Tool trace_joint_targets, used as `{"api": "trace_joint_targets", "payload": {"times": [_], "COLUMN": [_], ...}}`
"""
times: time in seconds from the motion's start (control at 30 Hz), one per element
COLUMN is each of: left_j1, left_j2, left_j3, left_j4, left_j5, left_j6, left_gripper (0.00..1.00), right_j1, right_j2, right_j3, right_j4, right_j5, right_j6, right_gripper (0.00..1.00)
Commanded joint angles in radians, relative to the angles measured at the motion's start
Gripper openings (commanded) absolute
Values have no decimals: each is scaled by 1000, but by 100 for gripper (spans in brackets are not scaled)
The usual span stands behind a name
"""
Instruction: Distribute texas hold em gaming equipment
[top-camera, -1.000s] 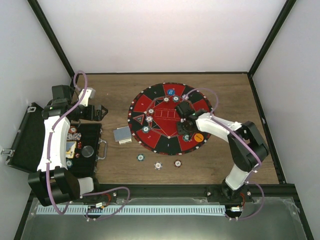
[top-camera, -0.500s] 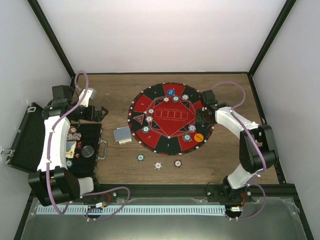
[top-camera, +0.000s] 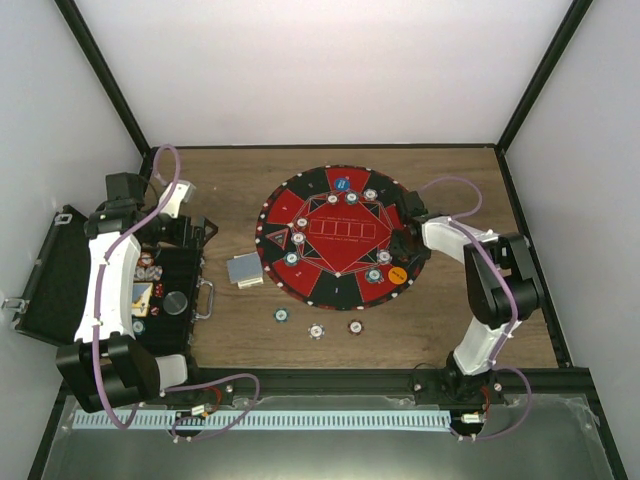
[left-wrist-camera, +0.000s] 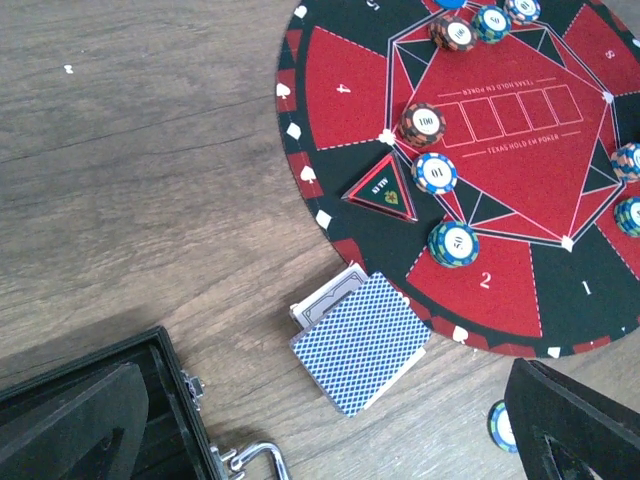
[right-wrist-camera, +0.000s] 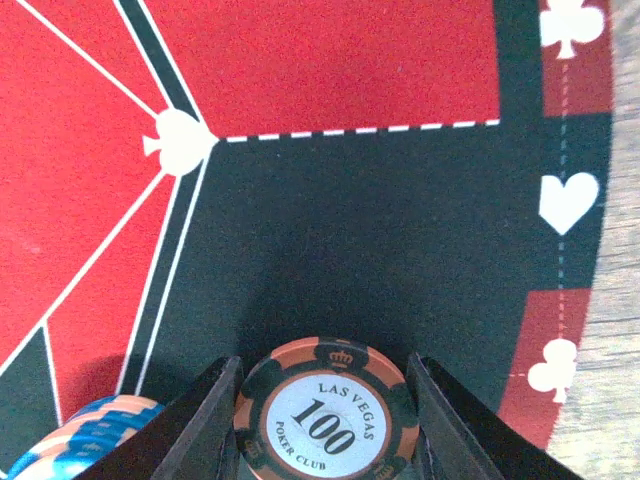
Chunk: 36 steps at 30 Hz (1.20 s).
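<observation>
I record first that the right wrist view shows only the fingertips of the right pincer (right-wrist-camera: 322, 395), and it cuts off the bottom of the chip (right-wrist-camera: 322, 425) marked 100. I cannot tell whether that chip touches the mat (right-wrist-camera: 350, 230). The pincer is closed narrowly on the chip, which sits between its fingers. A blue chip stack (right-wrist-camera: 80, 440) lies just to its left, half out of frame. The left pincer (left-wrist-camera: 320, 420) stands wide, holding nothing. The card deck (left-wrist-camera: 362, 340) lies just ahead of it on the wooden table (left-wrist-camera: 150, 150), at the mat's edge. Plain white walls (top-camera: 320, 70) enclose the table.
</observation>
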Motion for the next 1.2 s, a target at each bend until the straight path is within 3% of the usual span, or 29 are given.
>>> {"api": "trace_joint_targets", "payload": {"times": [0.0, 0.13, 0.37, 0.5, 0.77, 1.17], "left_j1": [5, 4, -4, -32, -181, -394], "left_j2": [6, 24, 98, 129, 142, 177], "left_j3": [-14, -25, -49, -62, -130, -176], "left_j4": [-32, -42, -92, -115, -66, -20], "left_j5": [25, 2, -37, -46, -183, -365], "left_j6": [64, 128, 301, 387, 446, 589], "left_gripper": [100, 100, 100, 100, 100, 100], "right_j1": [-10, -10, -10, -10, 12, 286], "right_j2": [27, 37, -11, -63, -199, -315], "right_j3": [-5, -12, 2, 35, 85, 97], "right_j4": [36, 39, 13, -19, -60, -68], "right_j5": [12, 13, 19, 18, -48, -79], "right_j6": [28, 31, 31, 29, 30, 74], "right_gripper": [22, 26, 61, 73, 80, 81]}}
